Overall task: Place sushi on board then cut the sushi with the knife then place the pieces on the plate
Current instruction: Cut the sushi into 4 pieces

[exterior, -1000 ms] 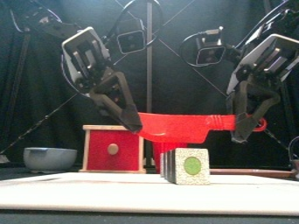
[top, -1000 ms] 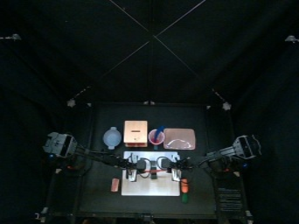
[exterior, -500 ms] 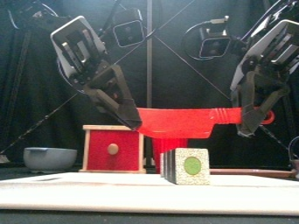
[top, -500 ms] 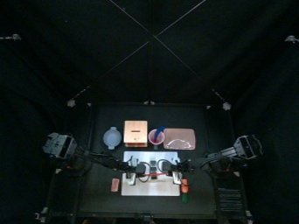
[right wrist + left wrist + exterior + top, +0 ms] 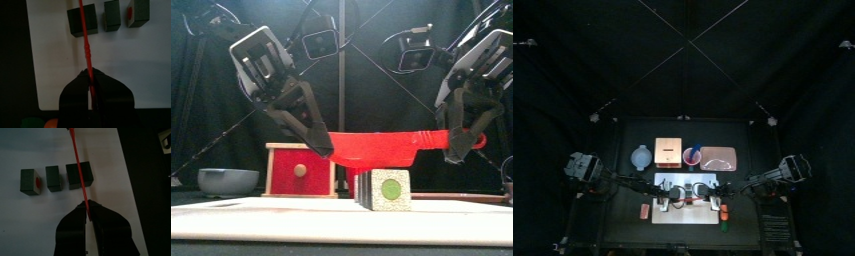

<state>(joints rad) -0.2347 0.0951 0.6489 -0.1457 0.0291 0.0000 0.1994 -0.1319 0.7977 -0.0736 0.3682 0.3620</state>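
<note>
Cutting step: red knife hangs level just above sushi on white board. Left gripper pinches its blade end, right gripper its handle. Next: press straight down through the biggest block.

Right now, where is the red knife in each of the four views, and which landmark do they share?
Top view: the red knife is a small red streak over the white board's middle.
Front view: knife broadside and level, just above the sushi.
Left wrist view: knife a thin red line crossing an end block.
Right wrist view: knife likewise, a thin line over an end block.
Shared landmark: the sushi's three blocks.
</note>
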